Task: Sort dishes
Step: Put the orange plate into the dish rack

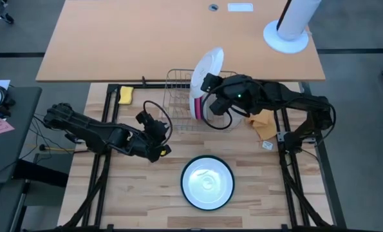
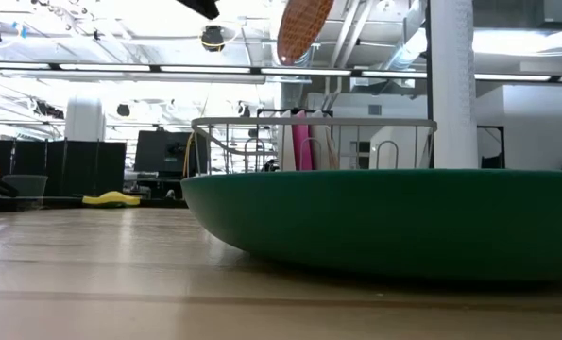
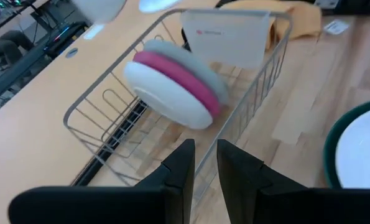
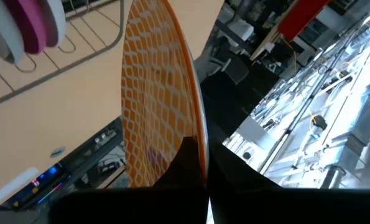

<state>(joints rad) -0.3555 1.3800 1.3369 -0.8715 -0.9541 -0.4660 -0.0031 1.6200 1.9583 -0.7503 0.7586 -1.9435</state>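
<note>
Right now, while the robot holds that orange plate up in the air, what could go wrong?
The right end effector pinches the orange-patterned plate only by its rim, so it might slip and drop. It hangs above the wire rack, where the pink plate and grey plate already stand, so it could knock them going in. The left end effector waits close to the rack.

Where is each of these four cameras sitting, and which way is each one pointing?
High view: overhead, straight down on the table; both arms show.
Low view: tabletop height, facing the dark green plate and wire rack; no arm clearly visible.
Left wrist view: on the left arm, toward the rack; left gripper shows.
Right wrist view: on the right arm; right gripper clamps the orange-patterned plate.
Shared: low and right wrist views both see that plate.
</note>
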